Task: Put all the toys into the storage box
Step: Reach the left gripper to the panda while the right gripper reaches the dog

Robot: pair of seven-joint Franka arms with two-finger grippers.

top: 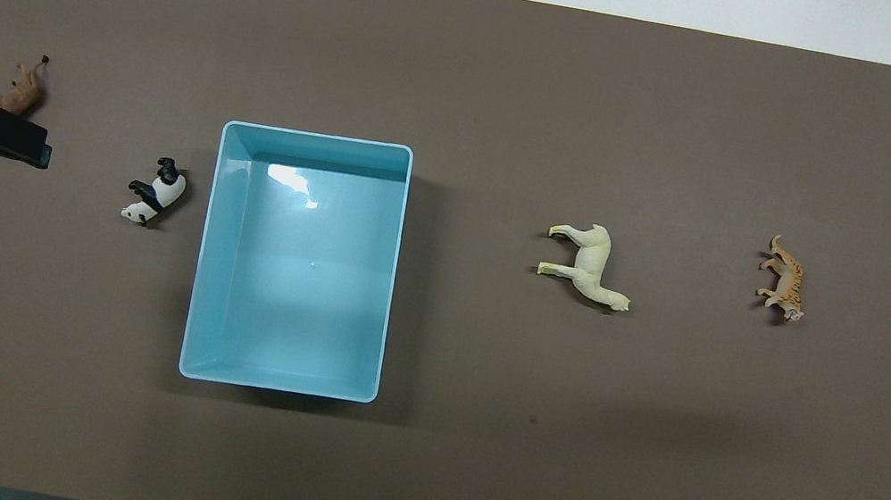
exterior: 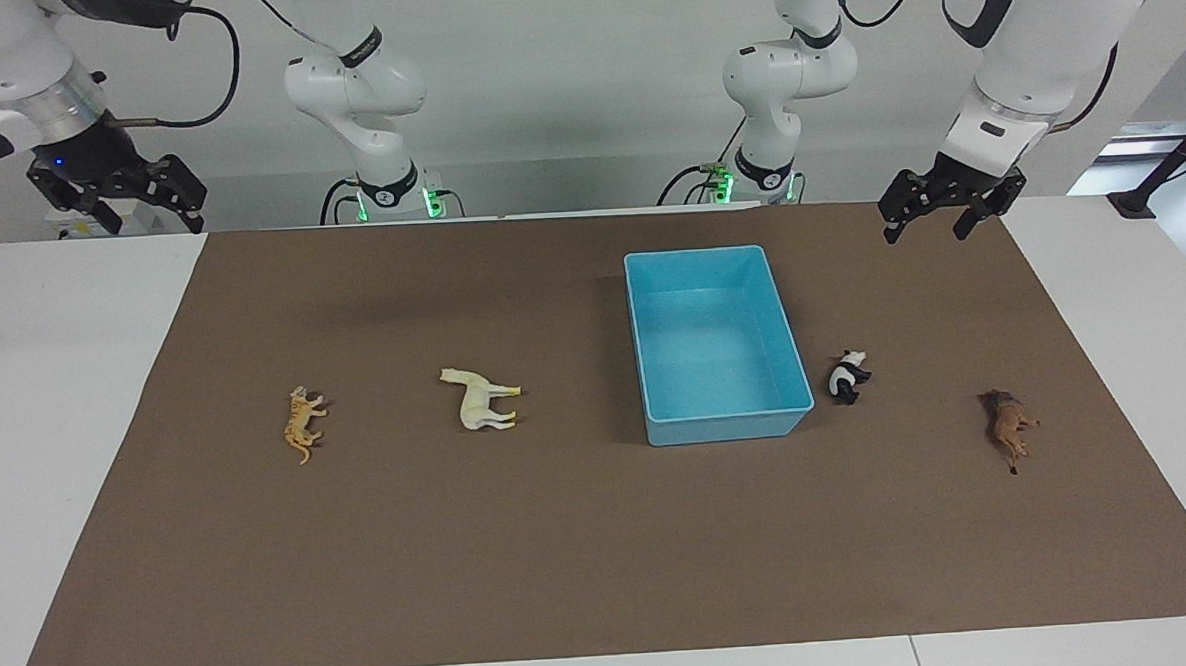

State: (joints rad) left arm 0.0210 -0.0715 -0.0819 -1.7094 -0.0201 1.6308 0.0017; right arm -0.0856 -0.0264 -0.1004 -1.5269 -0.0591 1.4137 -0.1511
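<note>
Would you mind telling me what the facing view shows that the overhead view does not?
Only the facing view shows both arms' bases and the right gripper, raised and open at its end of the table. The overhead view adds nothing of its own. Both show the open left gripper, the empty storage box, the tiger, horse, panda and lion lying on the brown mat.

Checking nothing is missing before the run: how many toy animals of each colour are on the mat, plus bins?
Orange striped plastic tiger: 1
Cream-white plastic horse: 1
Black-and-white plastic panda: 1
Brown plastic lion: 1
Light blue rectangular plastic bin: 1
Total: 5
</note>
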